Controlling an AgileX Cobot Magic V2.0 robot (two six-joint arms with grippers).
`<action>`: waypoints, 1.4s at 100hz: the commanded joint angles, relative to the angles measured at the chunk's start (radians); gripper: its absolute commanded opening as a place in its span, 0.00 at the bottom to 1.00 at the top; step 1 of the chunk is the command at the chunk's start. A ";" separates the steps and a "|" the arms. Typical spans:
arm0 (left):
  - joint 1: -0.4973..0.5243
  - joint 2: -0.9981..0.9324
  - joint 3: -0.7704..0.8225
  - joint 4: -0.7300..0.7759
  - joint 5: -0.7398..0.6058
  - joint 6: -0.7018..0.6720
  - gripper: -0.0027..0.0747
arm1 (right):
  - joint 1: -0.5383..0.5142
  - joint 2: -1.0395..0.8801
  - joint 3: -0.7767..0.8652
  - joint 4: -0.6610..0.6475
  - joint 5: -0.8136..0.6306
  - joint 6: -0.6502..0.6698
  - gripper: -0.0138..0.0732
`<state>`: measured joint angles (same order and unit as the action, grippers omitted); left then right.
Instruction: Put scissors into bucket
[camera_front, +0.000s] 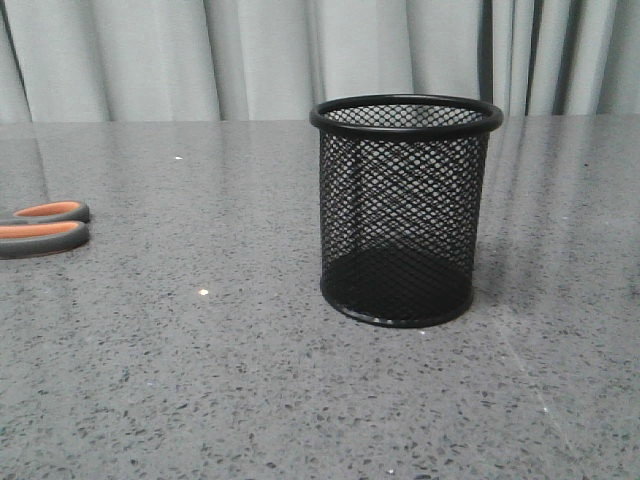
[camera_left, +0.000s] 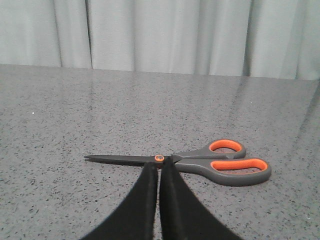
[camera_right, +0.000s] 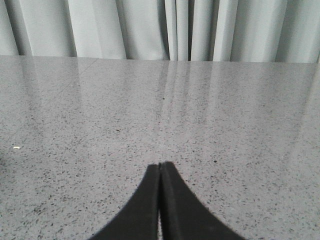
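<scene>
Where the grey speckled table (camera_front: 200, 400) meets the left edge of the front view, the scissors (camera_left: 200, 162) lie flat on its surface, only their two orange-lined grey handles (camera_front: 45, 226) showing there. The left wrist view shows them whole: dark blades closed together and pointing away from the handle end, an orange pivot screw (camera_left: 159, 158) at the joint, both handle loops resting on the table. The left gripper (camera_left: 159, 167) sits just before the pivot, its two black fingers pressed together tip to tip and holding nothing; whether the tips touch the scissors cannot be told from this angle.

The bucket (camera_front: 405, 210) stands upright on the table, right of centre in the front view and well apart from the scissors. Its black mesh wall, rounded rim and solid round base are all visible, and nothing is seen inside it.

The right gripper (camera_right: 160, 167) likewise has its fingers closed against each other, gripping nothing, with bare table in front of it. Pale pleated curtains (camera_front: 250, 55) hang behind the far edge of the table in all three views.
</scene>
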<state>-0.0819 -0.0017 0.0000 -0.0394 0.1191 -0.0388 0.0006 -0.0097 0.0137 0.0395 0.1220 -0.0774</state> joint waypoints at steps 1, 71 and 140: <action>0.002 -0.027 0.040 -0.020 -0.081 -0.011 0.01 | -0.004 -0.024 0.006 0.002 -0.092 0.001 0.08; 0.002 -0.020 -0.095 -0.566 -0.069 -0.004 0.01 | -0.004 -0.019 -0.089 0.483 -0.130 0.001 0.08; 0.002 0.761 -1.014 -0.252 0.759 0.216 0.01 | -0.004 0.739 -0.873 0.194 0.615 -0.053 0.10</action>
<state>-0.0819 0.6998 -0.9401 -0.2839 0.8576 0.1642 0.0006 0.6579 -0.7702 0.2427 0.7232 -0.0876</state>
